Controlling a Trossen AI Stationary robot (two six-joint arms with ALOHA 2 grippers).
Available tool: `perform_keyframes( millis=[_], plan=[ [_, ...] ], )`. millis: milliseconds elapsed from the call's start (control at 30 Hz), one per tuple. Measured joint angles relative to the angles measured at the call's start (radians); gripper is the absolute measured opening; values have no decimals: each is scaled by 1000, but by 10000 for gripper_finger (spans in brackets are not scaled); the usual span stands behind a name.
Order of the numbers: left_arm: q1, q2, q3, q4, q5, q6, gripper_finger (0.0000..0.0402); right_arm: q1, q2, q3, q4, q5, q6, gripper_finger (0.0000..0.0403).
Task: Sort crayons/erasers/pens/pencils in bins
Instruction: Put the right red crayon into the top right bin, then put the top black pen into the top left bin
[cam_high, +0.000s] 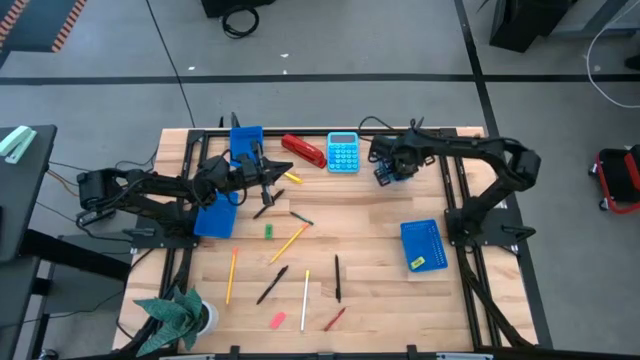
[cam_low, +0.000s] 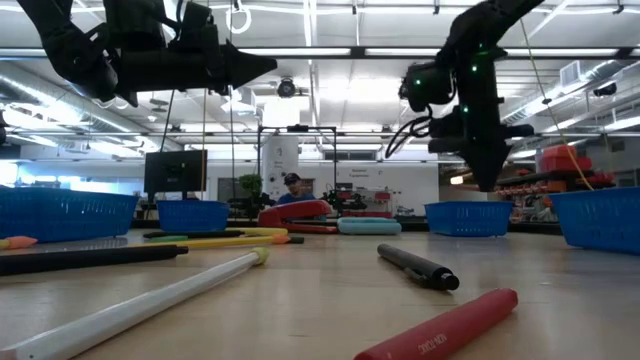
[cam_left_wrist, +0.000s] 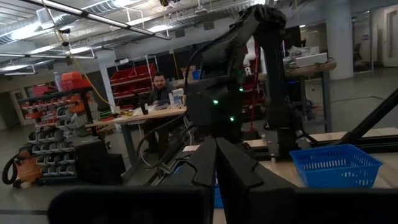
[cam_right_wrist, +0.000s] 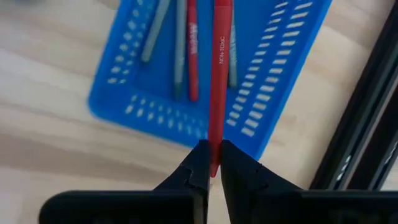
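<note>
Right pincer (cam_right_wrist: 210, 163): closed on red crayon (cam_right_wrist: 219, 81), held above blue bin (cam_right_wrist: 155, 115) | Left pincer (cam_left_wrist: 216, 163): fingers pressed together, nothing held, raised over table (cam_high: 380, 225).

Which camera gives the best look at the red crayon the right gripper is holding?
The right wrist view: the red crayon stands clamped in the right gripper, above a blue bin holding other crayons. In the high view the gripper hides it. The low and left wrist views don't show it clearly.
</note>
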Motion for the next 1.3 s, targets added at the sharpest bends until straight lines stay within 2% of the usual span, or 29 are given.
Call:
perform_keyframes(
  millis=[200, 333, 667, 933, 1100, 1300],
  plan=[
    [0, 0, 0, -54, 0, 79, 18, -75, -2, 0, 82, 4, -86, 35],
    [0, 0, 0, -77, -7, 162, 20, -104, 8, 0, 164, -34, -131, 35],
    [0, 0, 0, -95, -16, 235, 15, -183, 44, -69, 210, -62, -184, 45],
    [-23, 0, 0, -256, -15, -35, 19, -180, -1, -108, 246, -47, -179, 73],
    [-35, 0, 0, -336, -15, -61, 11, -156, -4, -69, 249, -39, -209, 92],
    [-35, 0, 0, -404, -16, -133, 22, -92, -4, 11, 261, 63, -280, 103]
  ],
)
